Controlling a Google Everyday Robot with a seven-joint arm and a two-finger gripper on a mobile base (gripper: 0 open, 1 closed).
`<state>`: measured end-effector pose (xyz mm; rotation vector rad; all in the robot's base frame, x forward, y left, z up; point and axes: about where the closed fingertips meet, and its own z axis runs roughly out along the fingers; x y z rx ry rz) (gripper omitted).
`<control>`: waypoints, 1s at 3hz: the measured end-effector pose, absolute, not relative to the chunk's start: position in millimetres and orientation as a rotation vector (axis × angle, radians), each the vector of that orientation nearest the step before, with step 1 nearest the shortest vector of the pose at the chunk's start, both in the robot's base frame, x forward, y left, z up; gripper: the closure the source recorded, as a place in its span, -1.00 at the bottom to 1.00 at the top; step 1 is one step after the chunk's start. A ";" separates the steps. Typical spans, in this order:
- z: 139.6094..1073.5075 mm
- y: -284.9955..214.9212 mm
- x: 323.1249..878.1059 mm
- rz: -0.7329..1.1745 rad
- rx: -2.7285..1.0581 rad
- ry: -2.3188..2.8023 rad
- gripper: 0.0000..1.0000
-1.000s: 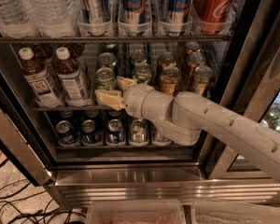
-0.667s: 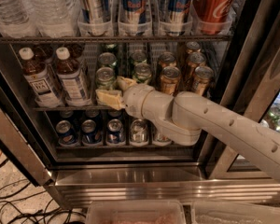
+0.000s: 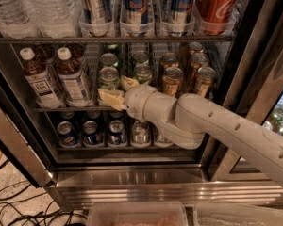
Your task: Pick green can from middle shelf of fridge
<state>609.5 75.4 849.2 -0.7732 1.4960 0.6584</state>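
The gripper [image 3: 113, 88] was reaching into the fridge [image 3: 132, 179] at the front of the middle shelf [image 3: 52, 108], its two cream fingers [image 3: 111, 98] parted, one low in front of the green can [image 3: 108, 77] and the other just at the can's right side; whether they touched it could not be told. The green can stood upright at the head of its lane, with brown tea bottles [image 3: 71, 76] to the left and gold-bronze cans [image 3: 172, 80] to the right. The pale arm [image 3: 217, 126] crossed in front of the silver cans [image 3: 92, 132] on the shelf below.
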 end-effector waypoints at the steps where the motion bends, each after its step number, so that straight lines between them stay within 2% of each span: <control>1: 875.1 70.0 597.2 0.633 -0.775 1.453 1.00; 3: 909.7 69.6 565.4 0.612 -0.847 1.398 1.00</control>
